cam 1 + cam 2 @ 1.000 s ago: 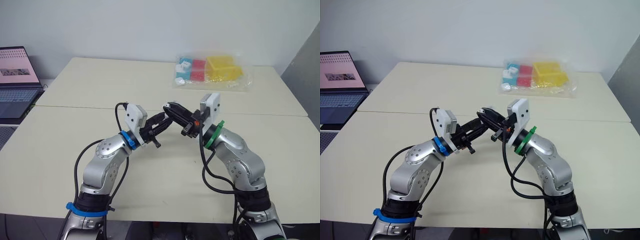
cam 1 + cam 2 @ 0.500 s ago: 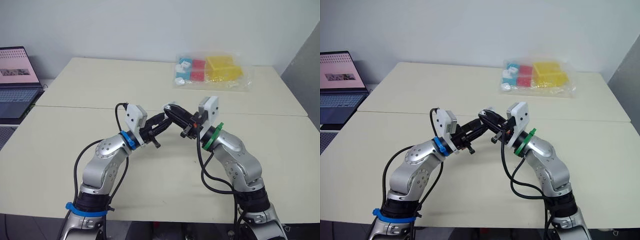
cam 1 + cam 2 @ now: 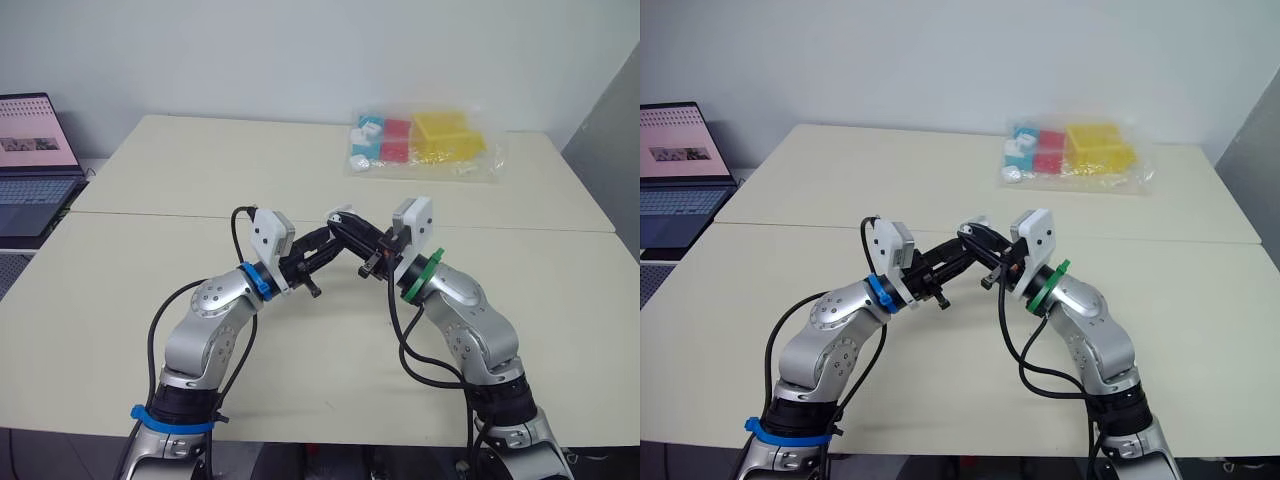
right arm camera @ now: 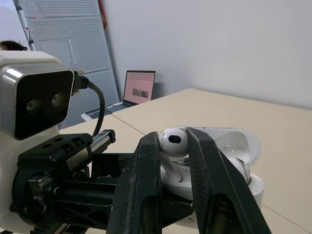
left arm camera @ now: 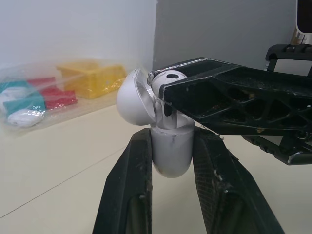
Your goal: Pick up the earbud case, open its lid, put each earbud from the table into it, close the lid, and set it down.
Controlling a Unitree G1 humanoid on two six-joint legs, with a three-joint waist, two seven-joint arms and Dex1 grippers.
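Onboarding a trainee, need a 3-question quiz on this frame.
1. True or false: the lid of the case is shut.
2. The right claw grips: A) the earbud, B) the lid, C) nothing.
3. Fill in: the left claw holds the ____.

Key: 1 false; 2 A; 3 case.
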